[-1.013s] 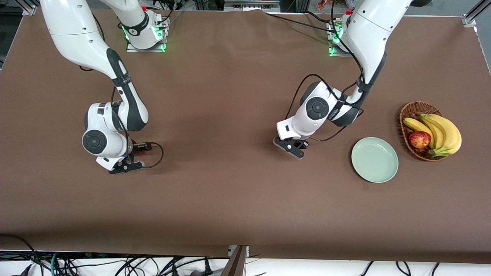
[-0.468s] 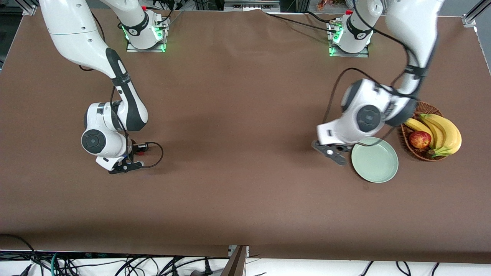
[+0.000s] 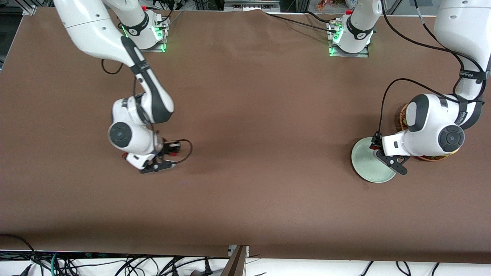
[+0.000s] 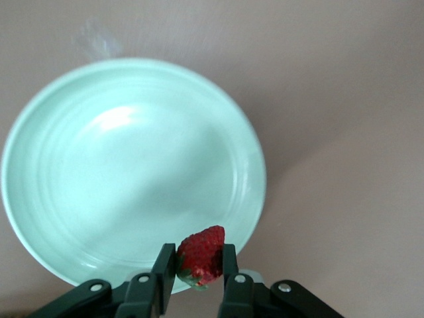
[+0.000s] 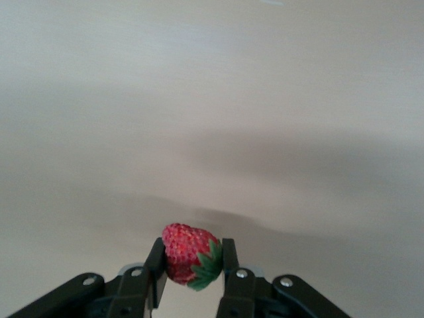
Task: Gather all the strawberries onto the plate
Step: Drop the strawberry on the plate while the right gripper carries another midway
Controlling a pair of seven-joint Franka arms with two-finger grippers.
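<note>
My left gripper [image 4: 197,265] is shut on a red strawberry [image 4: 201,255] and hangs over the rim of the pale green plate [image 4: 132,165]. In the front view that gripper [image 3: 374,147] is over the plate's [image 3: 370,168] edge farthest from the front camera. My right gripper [image 5: 192,265] is shut on a second strawberry [image 5: 189,260], green top showing, above bare brown table. In the front view it [image 3: 172,153] hangs toward the right arm's end of the table. A third small red strawberry [image 3: 125,156] lies on the table beside the right hand.
The brown wicker basket [image 3: 401,115] stands beside the plate toward the left arm's end, mostly covered by my left arm. Brown cloth covers the whole table. Cables run along the table's edge nearest the front camera.
The left arm swung from mid-table to over the plate, carrying its strawberry. The right gripper closed on a strawberry and moved toward the table's middle, uncovering a berry on the table.
</note>
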